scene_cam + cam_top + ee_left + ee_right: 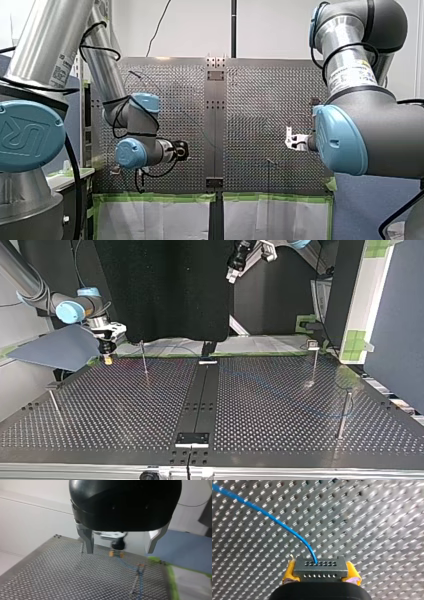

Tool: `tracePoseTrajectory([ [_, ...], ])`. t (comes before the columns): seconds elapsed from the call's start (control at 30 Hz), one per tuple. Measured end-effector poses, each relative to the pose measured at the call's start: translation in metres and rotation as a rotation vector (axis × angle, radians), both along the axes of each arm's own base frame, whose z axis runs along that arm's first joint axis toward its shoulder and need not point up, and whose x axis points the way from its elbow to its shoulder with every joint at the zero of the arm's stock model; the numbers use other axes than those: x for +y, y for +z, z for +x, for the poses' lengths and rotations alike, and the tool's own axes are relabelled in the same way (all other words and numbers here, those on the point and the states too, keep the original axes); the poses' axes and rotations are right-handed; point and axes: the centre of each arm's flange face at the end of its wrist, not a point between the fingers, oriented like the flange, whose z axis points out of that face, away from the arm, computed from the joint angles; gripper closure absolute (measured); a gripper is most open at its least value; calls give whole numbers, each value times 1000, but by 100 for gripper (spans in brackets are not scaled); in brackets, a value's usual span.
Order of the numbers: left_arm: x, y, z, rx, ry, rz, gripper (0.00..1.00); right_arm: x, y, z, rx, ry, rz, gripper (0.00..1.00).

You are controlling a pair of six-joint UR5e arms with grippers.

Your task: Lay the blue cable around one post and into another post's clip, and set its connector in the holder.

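Observation:
My right gripper point(321, 578) is shut on a grey connector point(320, 567), which sits between its yellow pads point(290, 570). The blue cable point(274, 520) leaves the connector's face and curves away over the perforated table. In the top view, my right gripper point(107, 358) hangs low over the table's far left corner, beside a thin post point(144, 360). My left gripper point(119, 551) stands open and empty, raised well above the table point(233, 273). Past its metal fingers point(88, 542) the cable point(128, 565) runs to a clip-topped post point(139, 568).
Other thin posts stand on the table point(314, 362), point(345, 415), point(52, 401). A black strip point(200, 400) runs down the middle, with a bracket point(192, 439) at the near end and another point(207, 360) at the far end. Green tape lines the far edge point(165, 356).

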Motion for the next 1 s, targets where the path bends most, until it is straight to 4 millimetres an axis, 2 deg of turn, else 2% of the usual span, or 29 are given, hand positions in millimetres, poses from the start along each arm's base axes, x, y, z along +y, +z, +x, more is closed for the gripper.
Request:
tracePoseTrajectory([
  [0.17,10,-7,-12,25,-6,21,2,5,29,13,-2,17,-15,100],
  [0.47,12,-8,-14,29,-8,24,2,15,84,26,-33,36,-37,100],
  [1.0,11,-8,-15,32,-18,26,2,32,184,20,-49,-49,-112,100],
])
